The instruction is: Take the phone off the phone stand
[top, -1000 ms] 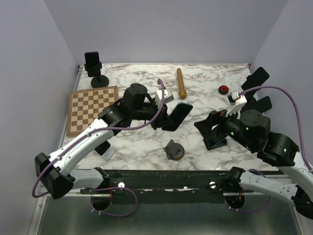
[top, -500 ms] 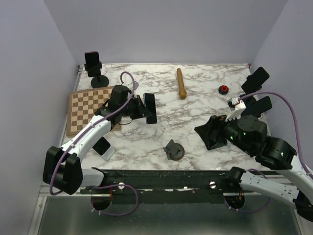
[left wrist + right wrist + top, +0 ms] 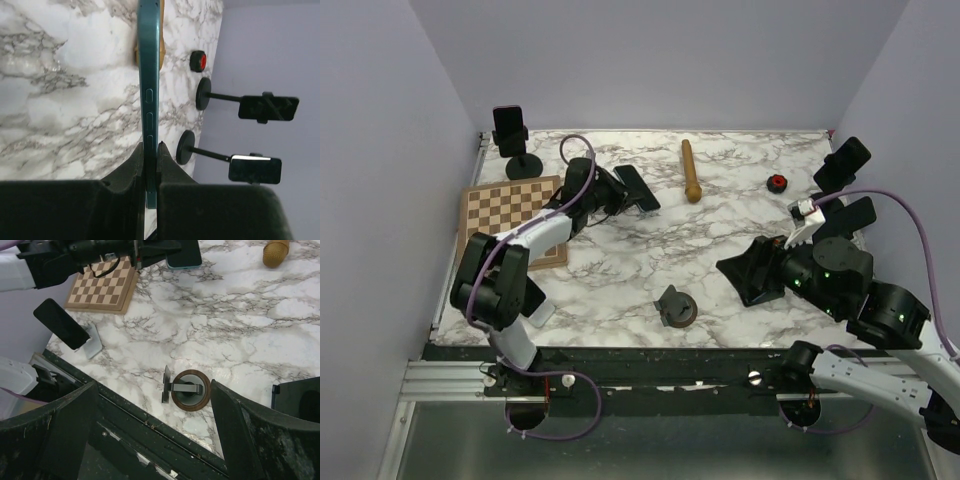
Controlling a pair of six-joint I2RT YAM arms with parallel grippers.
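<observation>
The phone [image 3: 640, 188] is off its stand, pinched edge-on in the left tool [image 3: 619, 190] over the far-left part of the table [image 3: 740, 215], just beside the chessboard [image 3: 505, 215]. Whether it touches the marble I cannot tell. The empty phone stand [image 3: 676, 308] sits by the table's near edge, well apart from the phone, with open marble between them. A wooden stick [image 3: 691, 170] lies near the phone's right. The right tool [image 3: 752, 272] stands wide, holding nothing, right of that stand. The left wrist view shows the phone's teal side with its buttons, and 2 other stands [image 3: 187, 147] at the right wall, each carrying a phone. The right wrist view shows the near stand's upright holder bare.
</observation>
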